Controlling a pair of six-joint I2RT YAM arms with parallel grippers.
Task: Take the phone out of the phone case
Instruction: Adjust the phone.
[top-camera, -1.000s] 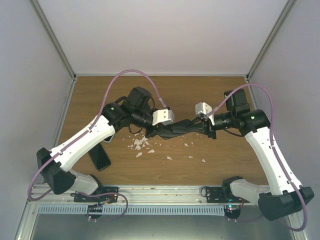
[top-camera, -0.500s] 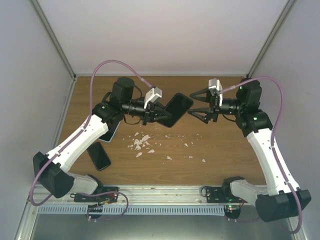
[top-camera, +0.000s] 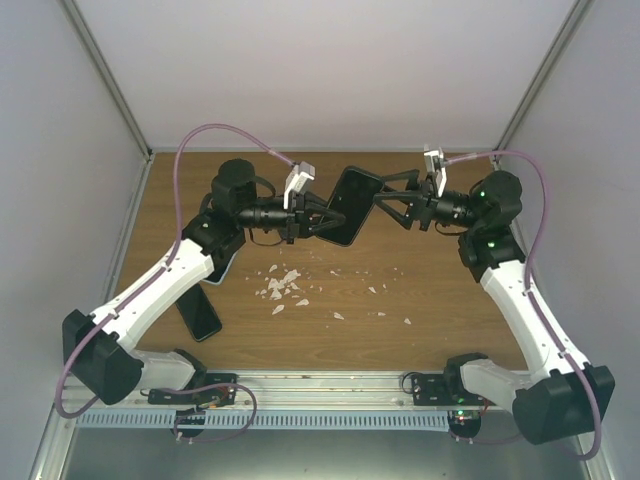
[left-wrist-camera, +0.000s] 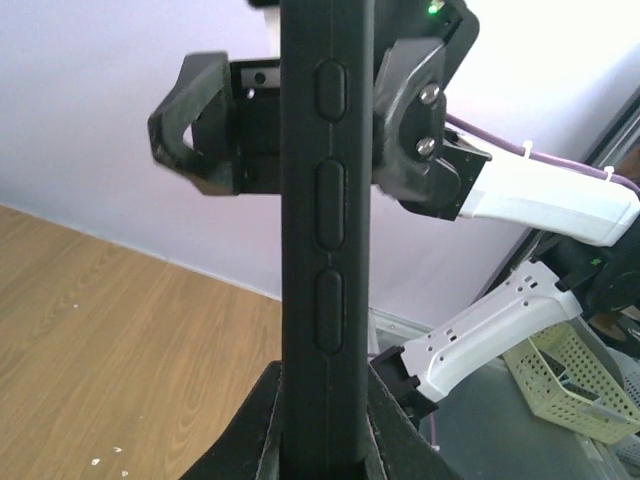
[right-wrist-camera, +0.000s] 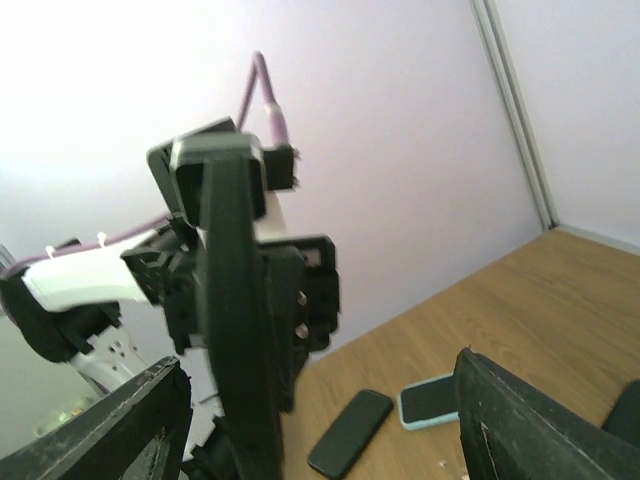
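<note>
The black phone case (top-camera: 352, 205) hangs tilted in the air over the far middle of the table, with my left gripper (top-camera: 322, 222) shut on its lower left end. Seen edge-on in the left wrist view, the case (left-wrist-camera: 325, 230) shows three side buttons and rises from between the shut jaws of the left gripper (left-wrist-camera: 325, 405). I cannot tell the phone apart from the case. My right gripper (top-camera: 386, 198) is open, its fingers standing on either side of the case's right end. In the right wrist view the case (right-wrist-camera: 235, 300) stands nearer the left finger of the right gripper (right-wrist-camera: 318, 400).
A bare black phone (top-camera: 200, 313) lies on the wooden table (top-camera: 450, 300) at the left. A phone in a light blue case (top-camera: 226, 266) lies beside it, partly under my left arm. White scraps (top-camera: 283, 288) are scattered mid-table. Walls close off three sides.
A second ago both grippers were shut on the case low over the table. The right one let go and opened. The left lifted and turned the case, and the right's open jaws now straddle its end.
</note>
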